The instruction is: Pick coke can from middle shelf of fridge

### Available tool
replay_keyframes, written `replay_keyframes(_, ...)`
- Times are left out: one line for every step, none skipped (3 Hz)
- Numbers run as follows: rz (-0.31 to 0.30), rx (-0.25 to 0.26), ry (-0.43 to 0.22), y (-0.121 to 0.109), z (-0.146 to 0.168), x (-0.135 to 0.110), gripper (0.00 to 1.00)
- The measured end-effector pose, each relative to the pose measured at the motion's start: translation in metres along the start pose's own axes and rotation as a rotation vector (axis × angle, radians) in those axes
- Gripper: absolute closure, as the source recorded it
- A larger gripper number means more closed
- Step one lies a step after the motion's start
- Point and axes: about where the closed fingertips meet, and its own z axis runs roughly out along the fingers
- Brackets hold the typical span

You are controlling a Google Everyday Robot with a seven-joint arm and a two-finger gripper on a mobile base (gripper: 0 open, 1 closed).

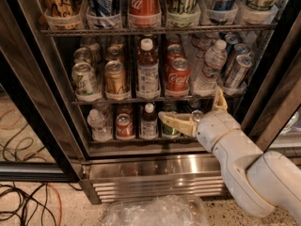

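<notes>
The coke can [178, 75], short and red with white script, stands in a white cup at the front of the middle shelf [94, 100] of the fridge [155, 172], right of centre. A second red can stands behind it. My gripper [188, 103] is open, just below and slightly right of the can, in front of the bottom shelf. One beige finger [175, 122] points left across the lower cans. The other finger [218, 100] points up beside the water bottle [209, 66]. It holds nothing.
On the middle shelf are a green-white can [83, 79], a gold can [115, 77], a juice bottle [147, 70] and slanted blue cans [237, 69]. The top rack holds tall slim cans, one red [143, 1]. Cables [28, 201] and crumpled plastic [155, 212] lie on the floor.
</notes>
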Motion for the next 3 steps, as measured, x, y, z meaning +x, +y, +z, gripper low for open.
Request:
replay_keyframes(0.044,0.012,-0.008,-0.007,0.000,0.013,0.00)
replay_keyframes(0.036,0.017,-0.015,-0.012,0.005,0.015,0.00)
replay_keyframes(0.022,0.022,-0.037,-0.031,0.018,0.022,0.00)
